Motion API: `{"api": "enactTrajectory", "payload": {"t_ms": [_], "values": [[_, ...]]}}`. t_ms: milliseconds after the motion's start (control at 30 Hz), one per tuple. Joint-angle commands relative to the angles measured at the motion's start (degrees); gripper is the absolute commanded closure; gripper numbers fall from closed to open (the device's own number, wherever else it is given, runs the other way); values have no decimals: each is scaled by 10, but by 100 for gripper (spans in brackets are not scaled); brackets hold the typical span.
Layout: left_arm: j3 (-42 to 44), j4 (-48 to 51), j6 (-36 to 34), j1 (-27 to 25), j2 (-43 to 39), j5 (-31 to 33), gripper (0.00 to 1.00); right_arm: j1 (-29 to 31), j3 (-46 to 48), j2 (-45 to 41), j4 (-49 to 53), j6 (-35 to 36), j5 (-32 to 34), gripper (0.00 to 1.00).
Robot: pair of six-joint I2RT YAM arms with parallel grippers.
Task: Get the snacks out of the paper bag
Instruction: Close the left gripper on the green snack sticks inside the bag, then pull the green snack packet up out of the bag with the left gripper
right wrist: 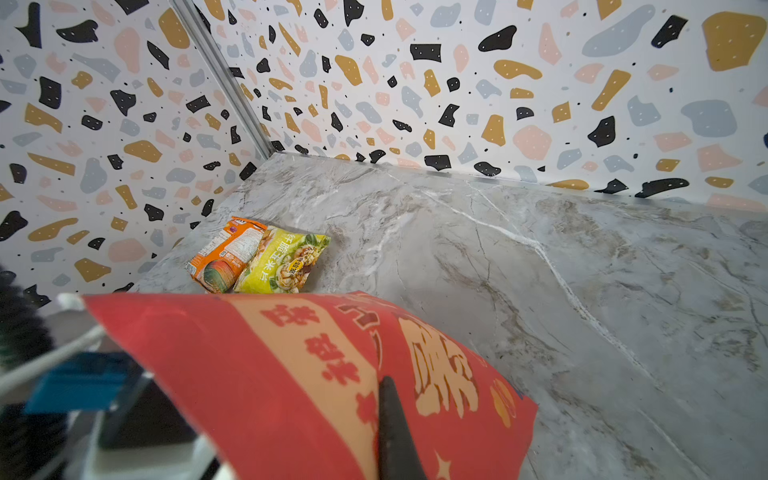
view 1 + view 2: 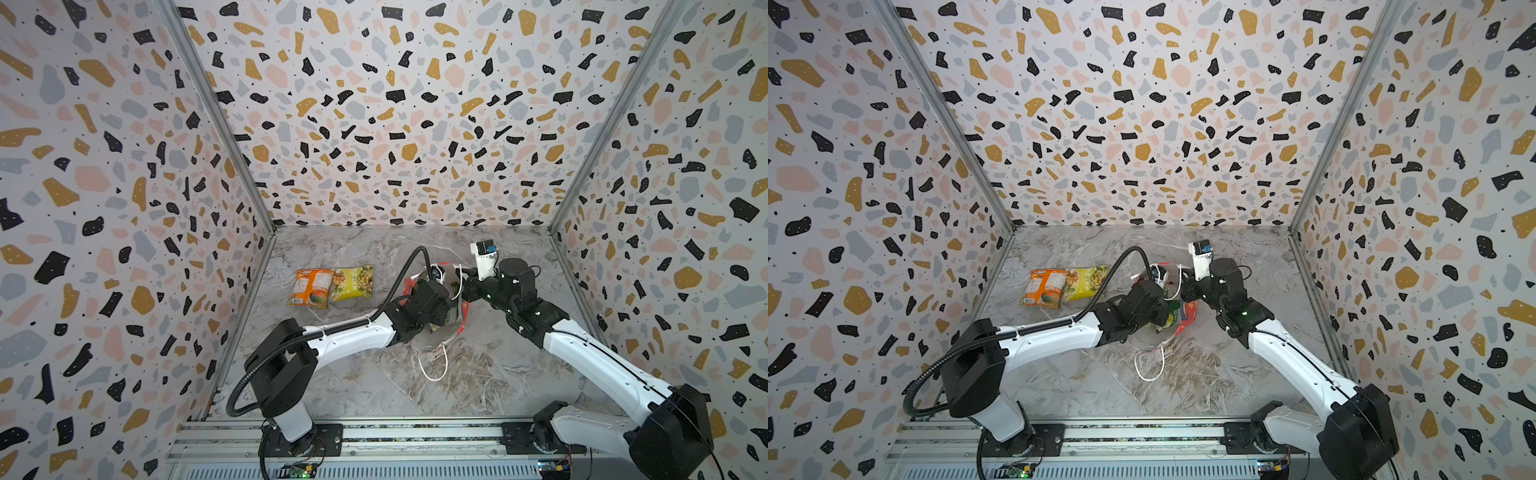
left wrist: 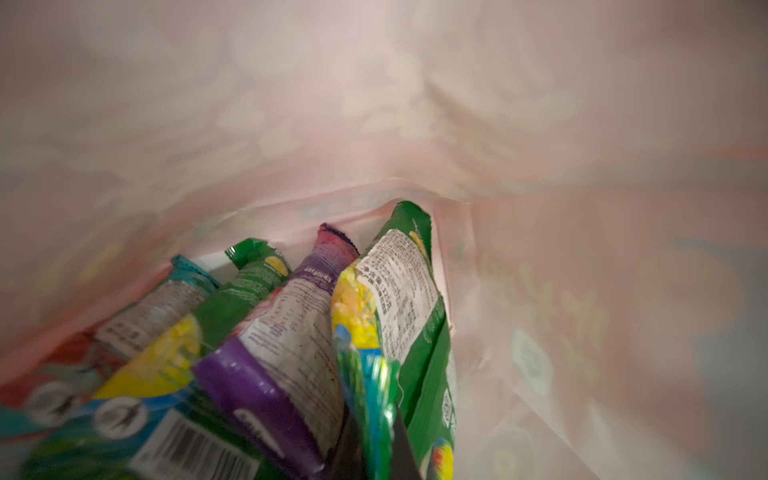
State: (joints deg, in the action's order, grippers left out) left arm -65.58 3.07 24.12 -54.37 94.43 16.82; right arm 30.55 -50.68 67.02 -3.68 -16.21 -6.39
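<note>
The red paper bag [image 2: 463, 318] [image 2: 1188, 315] [image 1: 291, 374] sits mid-table. My right gripper [image 1: 384, 388] is shut on the bag's wall, with one dark finger outside over the gold characters. My left gripper [image 3: 376, 422] is deep inside the white interior [image 3: 540, 291]. Its two dark fingers are shut on the shiny edge of a green-yellow packet [image 3: 399, 299]. Beside that packet stand a purple packet [image 3: 286, 332], a green one [image 3: 249, 286] and a teal-red one [image 3: 166, 307]. An orange packet [image 2: 311, 287] [image 1: 224, 253] and a yellow packet [image 2: 353, 283] [image 1: 286, 262] lie on the table, left of the bag.
A white cord handle [image 2: 434, 365] [image 2: 1148, 368] trails from the bag toward the front. The marble table [image 2: 478, 386] is enclosed by terrazzo-patterned walls on three sides. A metal rail [image 2: 374, 432] carrying both arm bases runs along the front edge.
</note>
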Motion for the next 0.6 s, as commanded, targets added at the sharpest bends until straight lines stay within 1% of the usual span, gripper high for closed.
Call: {"api": "enactTrajectory", "payload": {"t_ms": [0, 267, 433, 567], "values": [[3, -18, -13, 7, -39, 4, 100, -3, -9, -24, -60, -8, -5, 100], [2, -2, -17, 6, -102, -4, 100, -9, -10, -24, -56, -11, -2, 100], [-14, 17, -32, 6, -121, -13, 100, -10, -14, -20, -53, -10, -1, 100], [-6, 9, -41, 6, -133, -11, 100, -11, -10, -22, -58, -12, -3, 100]]}}
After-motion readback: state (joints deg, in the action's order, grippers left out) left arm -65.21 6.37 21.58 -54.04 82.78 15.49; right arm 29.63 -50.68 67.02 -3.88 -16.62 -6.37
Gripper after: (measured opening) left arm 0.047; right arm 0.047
